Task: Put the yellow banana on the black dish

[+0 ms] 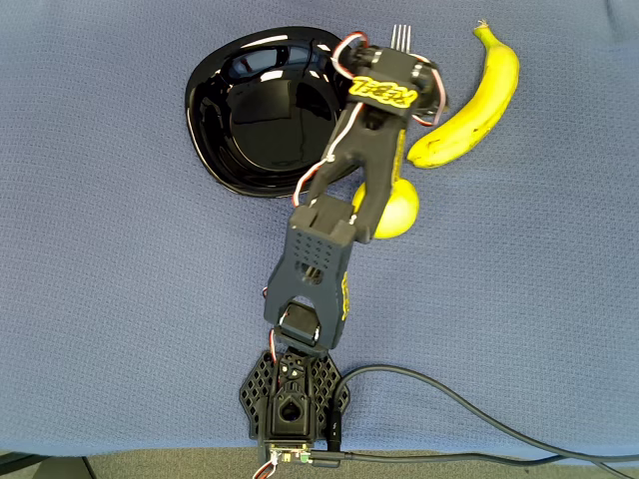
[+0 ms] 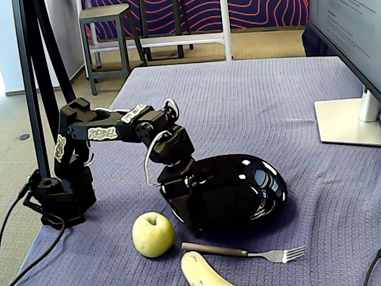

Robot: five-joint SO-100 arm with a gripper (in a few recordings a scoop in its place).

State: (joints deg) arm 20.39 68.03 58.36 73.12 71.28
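The yellow banana (image 1: 469, 100) lies at the upper right of the overhead view, apart from the black dish (image 1: 205, 130); its end shows at the bottom edge of the fixed view (image 2: 202, 271). The glossy black dish (image 2: 271, 179) holds nothing. My gripper (image 2: 189, 219) points down at the dish's near edge, just above the fork handle. It is black against the black dish, so how its jaws stand is unclear. In the overhead view the wrist (image 1: 389, 85) covers the fingers and sits between the dish and the banana.
A yellow-green apple (image 2: 153, 234) rests beside the arm, partly under it (image 1: 397, 215) in the overhead view. A metal fork (image 2: 244, 251) lies between dish and banana. A monitor stand (image 2: 348, 122) is at the far right. A cable (image 1: 479, 419) runs from the arm's base.
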